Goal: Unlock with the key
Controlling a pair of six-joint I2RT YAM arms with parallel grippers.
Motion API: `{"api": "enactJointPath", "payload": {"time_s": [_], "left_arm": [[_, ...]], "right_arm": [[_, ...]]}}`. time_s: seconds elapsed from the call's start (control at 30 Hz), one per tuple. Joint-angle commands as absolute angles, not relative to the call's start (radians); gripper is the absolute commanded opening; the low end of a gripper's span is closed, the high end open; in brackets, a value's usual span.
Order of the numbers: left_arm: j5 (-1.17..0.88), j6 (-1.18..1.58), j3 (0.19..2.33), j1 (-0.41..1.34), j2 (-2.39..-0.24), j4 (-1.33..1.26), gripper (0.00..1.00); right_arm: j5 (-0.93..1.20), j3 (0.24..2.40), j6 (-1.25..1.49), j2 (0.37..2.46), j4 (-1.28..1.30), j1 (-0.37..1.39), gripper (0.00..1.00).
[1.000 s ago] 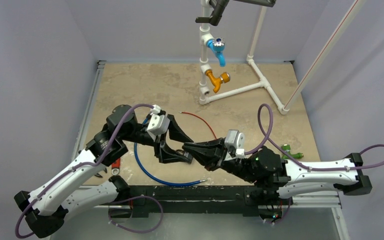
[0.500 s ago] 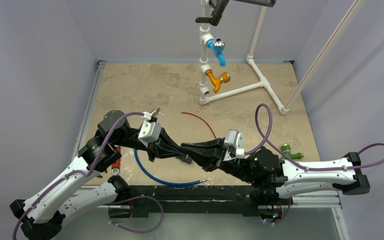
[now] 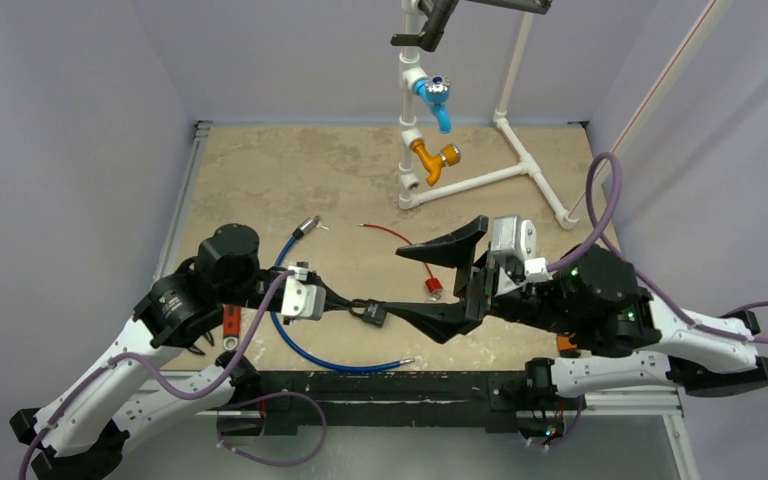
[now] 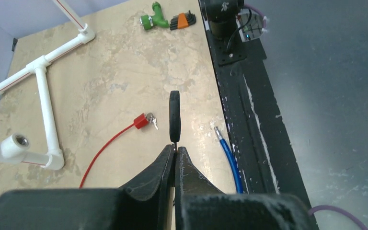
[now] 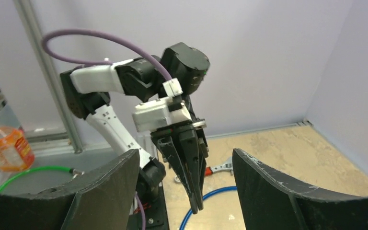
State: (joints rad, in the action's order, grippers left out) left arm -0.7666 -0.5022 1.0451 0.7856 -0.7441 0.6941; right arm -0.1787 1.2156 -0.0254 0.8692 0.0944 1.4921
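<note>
above the table's near edge, my left gripper (image 4: 174,150) pinches the black padlock (image 4: 174,114), presenting it; my right gripper (image 3: 398,282) gapes wide, free for the key (image 4: 153,121).

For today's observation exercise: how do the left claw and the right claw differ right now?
The left claw is shut; the right claw stands wide open. The left claw pinches a small black lock; the right claw holds nothing. Both are black, two-fingered, and point toward each other.
</note>
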Motion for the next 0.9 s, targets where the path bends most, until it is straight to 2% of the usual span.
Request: {"api": "enactJointPath", "payload": {"time_s": [0.0,0.13,0.27,0.57,0.7,0.87], "left_arm": [[-0.736,-0.602,1.098,0.781,-0.751,0.785,0.00],[-0.733,-0.600,1.122,0.781,-0.768,0.790,0.00],[-0.718,-0.587,1.140,0.781,-0.780,0.775,0.00],[-0.731,-0.565,1.136,0.781,-0.768,0.763,0.00],[-0.745,-0.567,1.130,0.781,-0.763,0.763,0.00],[-0.756,-0.569,1.119,0.781,-0.761,0.762,0.00]], "right_arm": [[-0.005,1.402,-0.080,1.002,0.474,1.462,0.70],[0.036,1.480,-0.098,1.107,0.573,1.439,0.70],[0.039,1.495,-0.120,1.157,0.575,1.437,0.66],[0.002,1.516,-0.172,1.201,0.577,1.437,0.41],[-0.035,1.514,-0.177,1.201,0.587,1.437,0.41],[-0.114,1.509,-0.194,1.194,0.578,1.438,0.46]]}}
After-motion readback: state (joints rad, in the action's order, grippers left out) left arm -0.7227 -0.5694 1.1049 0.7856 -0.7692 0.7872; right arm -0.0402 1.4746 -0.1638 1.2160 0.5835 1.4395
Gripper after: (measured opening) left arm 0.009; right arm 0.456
